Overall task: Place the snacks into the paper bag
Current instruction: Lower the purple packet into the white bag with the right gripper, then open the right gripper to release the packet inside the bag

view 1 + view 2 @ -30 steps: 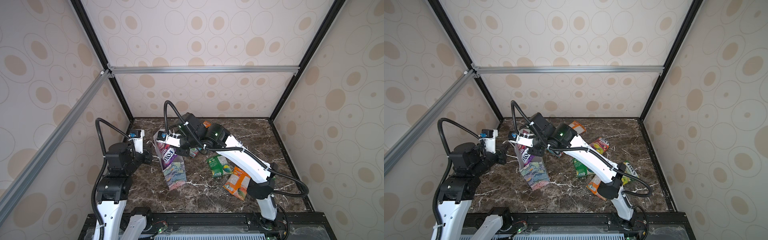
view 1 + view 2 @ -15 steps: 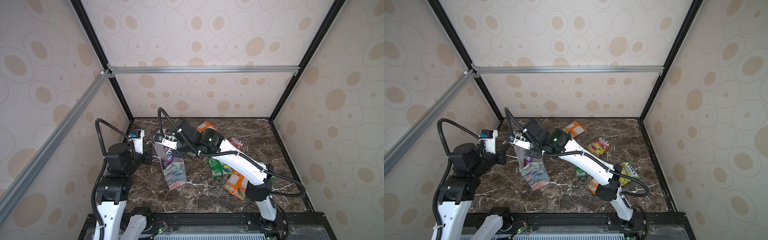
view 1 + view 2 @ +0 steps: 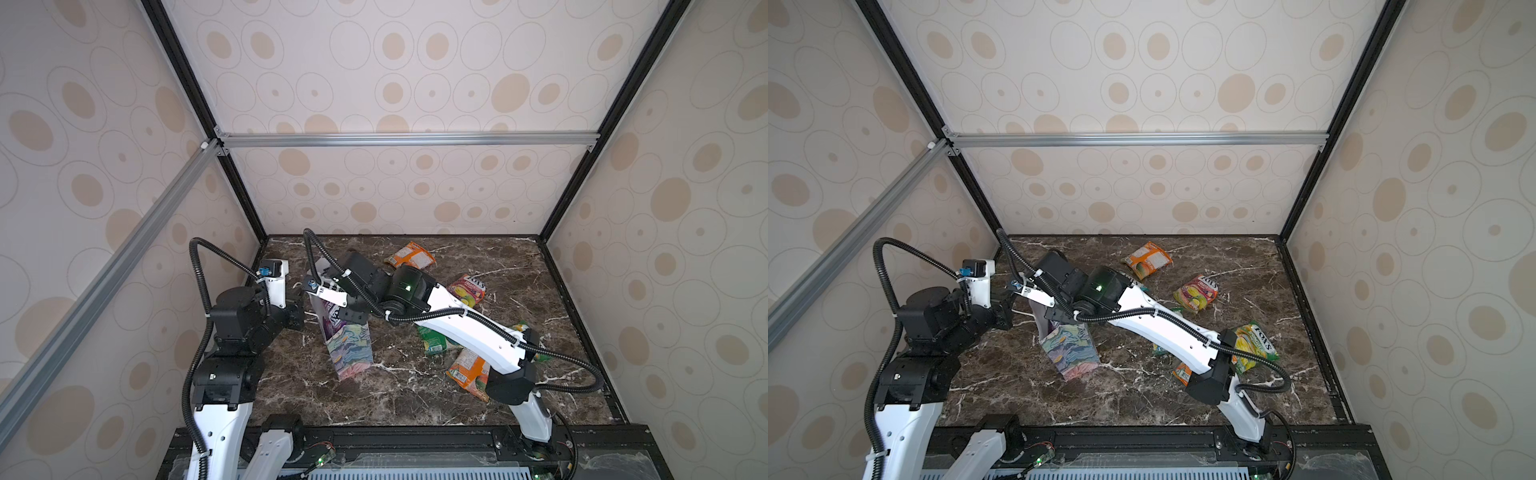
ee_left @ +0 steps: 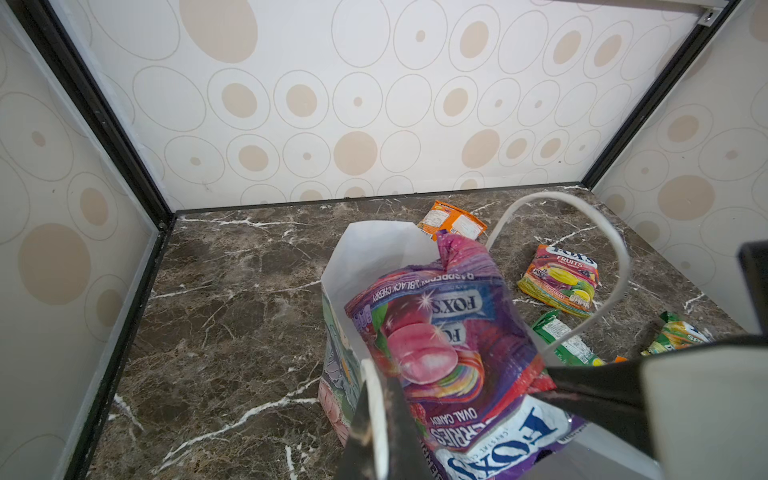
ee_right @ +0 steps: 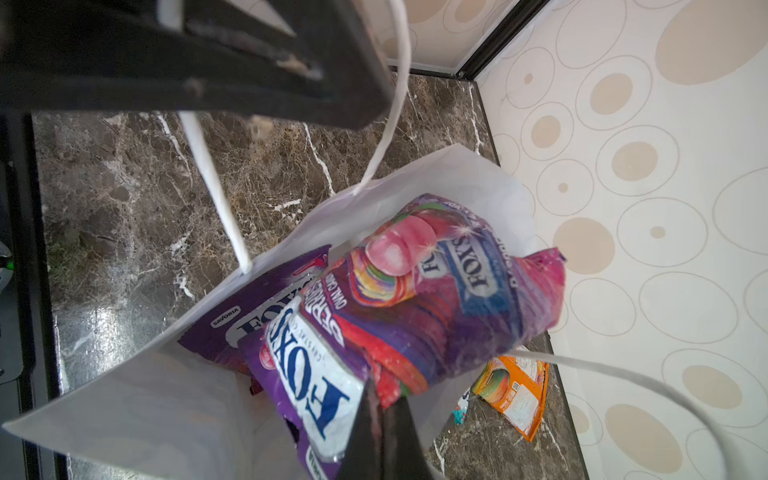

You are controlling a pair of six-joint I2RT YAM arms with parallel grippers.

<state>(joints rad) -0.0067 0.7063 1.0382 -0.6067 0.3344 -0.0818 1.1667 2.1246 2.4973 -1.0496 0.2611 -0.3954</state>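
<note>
Packet (image 5: 436, 291) at paper bag (image 3: 351, 353) rim, tight in right hand (image 5: 380, 415); left hand (image 4: 378, 415) tight on cord handle (image 5: 216, 187); open marble (image 4: 228, 291) alongside.

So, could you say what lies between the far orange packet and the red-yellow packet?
Just bare tabletop between the far orange packet and red-yellow packet, in both top views.
</note>
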